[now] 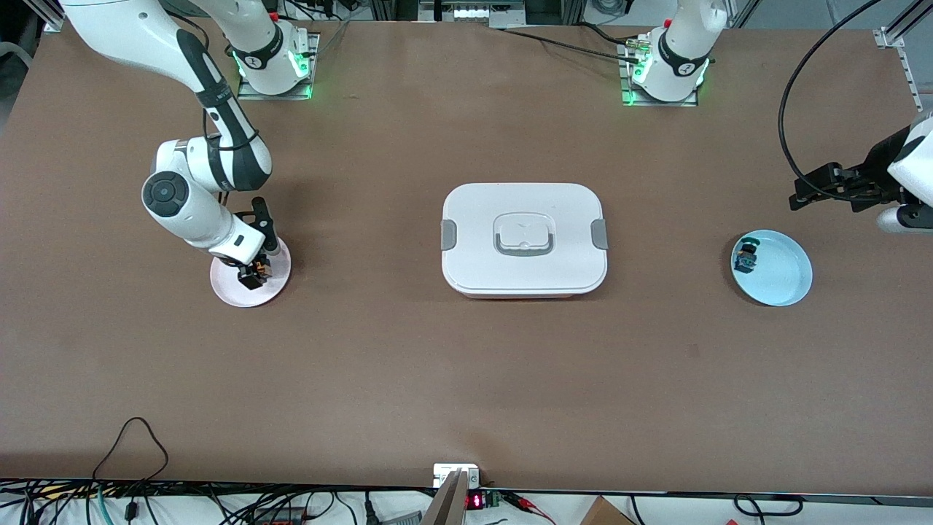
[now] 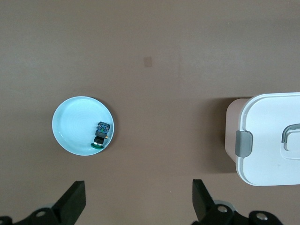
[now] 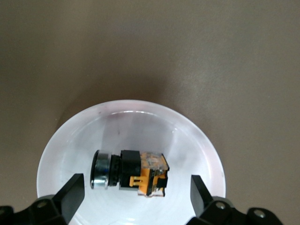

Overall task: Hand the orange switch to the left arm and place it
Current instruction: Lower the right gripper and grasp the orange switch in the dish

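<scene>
Pink plate (image 3: pixel 70 140) w/ orange switch (image 3: pixel 133 172); blue plate (image 2: pixel 70 126) w/ green switch (image 2: pixel 101 135).

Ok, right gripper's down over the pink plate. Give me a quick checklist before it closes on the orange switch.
1. Right gripper open: ok, fingers spread.
2. Orange switch between the fingers: ok, lying on its side on the pink plate.
3. Fingers low enough to grip: cannot tell.
4. Left gripper open for the handover: ok, waiting above the table near the blue plate.
5. Box away from both grippers: ok, mid-table.
6. Blue plate free: not ok, the green switch lies in it.
</scene>
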Robot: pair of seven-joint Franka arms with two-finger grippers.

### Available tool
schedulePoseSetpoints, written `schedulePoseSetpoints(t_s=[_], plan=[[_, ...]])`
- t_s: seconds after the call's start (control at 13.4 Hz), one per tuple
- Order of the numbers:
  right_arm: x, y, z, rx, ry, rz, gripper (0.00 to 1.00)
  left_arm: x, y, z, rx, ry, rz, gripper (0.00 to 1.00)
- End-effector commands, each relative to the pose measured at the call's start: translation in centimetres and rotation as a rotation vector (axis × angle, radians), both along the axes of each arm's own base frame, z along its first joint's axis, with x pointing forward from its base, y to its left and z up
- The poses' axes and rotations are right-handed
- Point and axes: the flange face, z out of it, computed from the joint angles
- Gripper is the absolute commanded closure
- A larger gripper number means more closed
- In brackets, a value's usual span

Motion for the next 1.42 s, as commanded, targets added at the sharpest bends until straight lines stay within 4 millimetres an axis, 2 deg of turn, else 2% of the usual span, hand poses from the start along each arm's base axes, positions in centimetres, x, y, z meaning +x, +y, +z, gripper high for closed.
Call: schedulePoseSetpoints(t_s=[0.0, 0.3, 0.82, 1.04, 1.12, 1.19, 1.27, 1.34], plan=[[-0.4, -0.5, -0.2, -0.002, -0.007, 0.023, 0.0, 0.2, 0.0, 0.3, -0.015, 0.007, -0.015, 0.0], [-0.4, -0.6, -0.5, -0.002, -0.005, 0.021, 0.0, 0.2, 0.1, 0.1, -0.015, 0.012, -0.009, 0.0], [-0.5, -0.6, -2.6, 0.006, -0.013, 0.017, 0.0, -0.1, 0.1, 0.0, -0.016, 0.038, -0.008, 0.0], [-0.4, -0.6, -2.8, 0.009, -0.021, 0.012, 0.0, -0.2, 0.1, 0.0, -0.016, 0.04, -0.008, 0.0], [-0.4, -0.6, -2.8, 0.009, -0.021, 0.012, 0.09, -0.2, 0.1, 0.0, -0.016, 0.04, -0.006, 0.0], [-0.3, -0.5, -2.6, 0.009, -0.024, 0.015, 0.35, -0.2, 0.1, -0.1, -0.017, 0.043, -0.005, 0.0], [-0.3, -0.3, -2.5, 0.009, -0.024, 0.015, 0.68, -0.2, 0.1, -0.1, -0.017, 0.046, -0.002, 0.0], [-0.1, -0.1, -2.2, 0.009, -0.029, 0.019, 0.77, -0.2, 0.1, -0.3, -0.017, 0.051, 0.0, 0.0]])
